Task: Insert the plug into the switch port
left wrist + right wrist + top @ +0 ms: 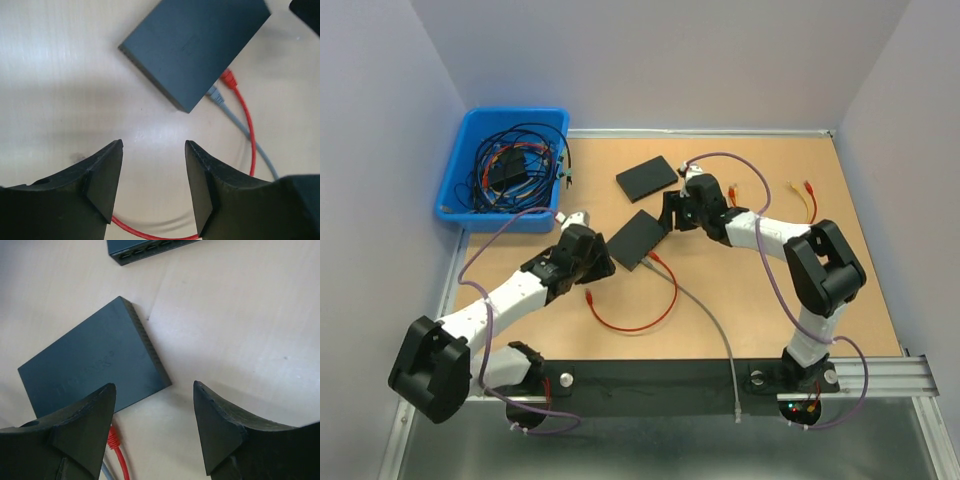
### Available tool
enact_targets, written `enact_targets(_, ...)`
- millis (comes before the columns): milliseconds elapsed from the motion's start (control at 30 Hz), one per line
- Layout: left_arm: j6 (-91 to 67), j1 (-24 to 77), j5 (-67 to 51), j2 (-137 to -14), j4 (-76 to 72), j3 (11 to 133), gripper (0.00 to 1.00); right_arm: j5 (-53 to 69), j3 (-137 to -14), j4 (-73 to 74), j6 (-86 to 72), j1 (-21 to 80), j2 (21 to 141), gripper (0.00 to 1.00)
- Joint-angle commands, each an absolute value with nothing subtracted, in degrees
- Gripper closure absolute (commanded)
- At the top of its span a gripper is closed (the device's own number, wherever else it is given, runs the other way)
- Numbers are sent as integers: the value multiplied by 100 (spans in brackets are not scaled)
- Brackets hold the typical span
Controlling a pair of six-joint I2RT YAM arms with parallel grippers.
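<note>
Left hand (pixel 153 150) and right hand (pixel 154 390) both gape open, holding nothing, over the surface (pixel 60 100). Red plug (pixel 228 78) and grey plug (pixel 215 95) meet the switch (pixel 195 45) at its port edge, so insertion looks done; whether they are fully seated I cannot tell

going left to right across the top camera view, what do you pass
blue bin → left pincer → near switch → right pincer → yellow cable
</note>
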State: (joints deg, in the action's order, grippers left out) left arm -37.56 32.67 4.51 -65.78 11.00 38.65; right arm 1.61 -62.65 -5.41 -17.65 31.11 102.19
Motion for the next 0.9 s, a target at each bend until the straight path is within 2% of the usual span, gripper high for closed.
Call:
enact_targets(0,-4455,3340,449,-6407,459,3358,36,737,-6679,-589,-1933,3138,10467,31)
enact_targets(233,-4509,3340,308,-6924,-658,3120,36,835,-6961,-580,-1969,3129,11056,32)
enact_targets(467,-4413,3287,378,-7741,-958,3401,37,1046,-7049,-589,-2048,3129,11373,33)
enact_targets(867,-3806,2365,26,-8824,-1038,4296,37,1696,-6030,-1168,-2793,3164,11092,35)
